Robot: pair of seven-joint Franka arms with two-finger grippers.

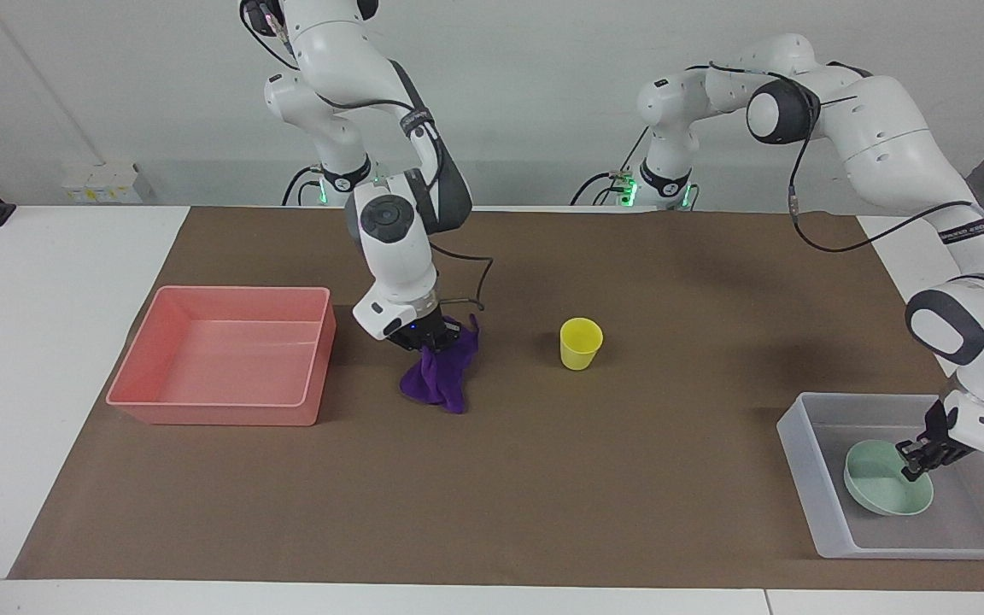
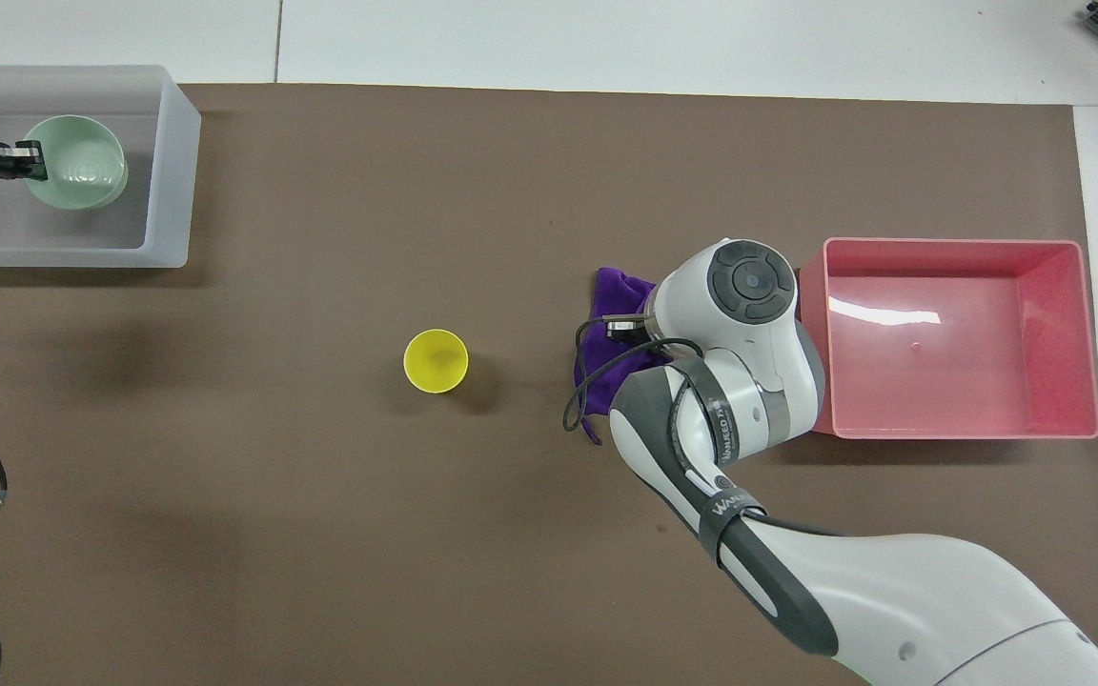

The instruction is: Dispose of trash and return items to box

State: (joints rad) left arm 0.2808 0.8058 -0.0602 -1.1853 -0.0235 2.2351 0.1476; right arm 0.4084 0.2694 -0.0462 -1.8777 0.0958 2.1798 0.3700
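The right pincer [image 1: 429, 340] is clamped on the top of the cloth [image 1: 439, 376], which hangs bunched from it, lower folds reaching the table [image 1: 543, 478]. I cannot tell whether the cloth's hem rests on the mat or just clears it. In the overhead view the cloth [image 2: 614, 333] sits at about 9 o'clock from the pink bin [image 2: 959, 429], just beside it, and at 3 o'clock from the cup [image 2: 436, 361]. The cup stands upright and alone near the middle of the mat, well apart from both pincers.

At the left arm's end of the table the left pincer [image 1: 917, 457] reaches down into the box [image 1: 808, 478], its fingers closed over the rim of the bowl [image 1: 881, 491]. The bowl lies inside the box, tipped a little. In the overhead view the bowl [image 2: 82, 176] fills the box's middle, with the pincer at its 9 o'clock edge.
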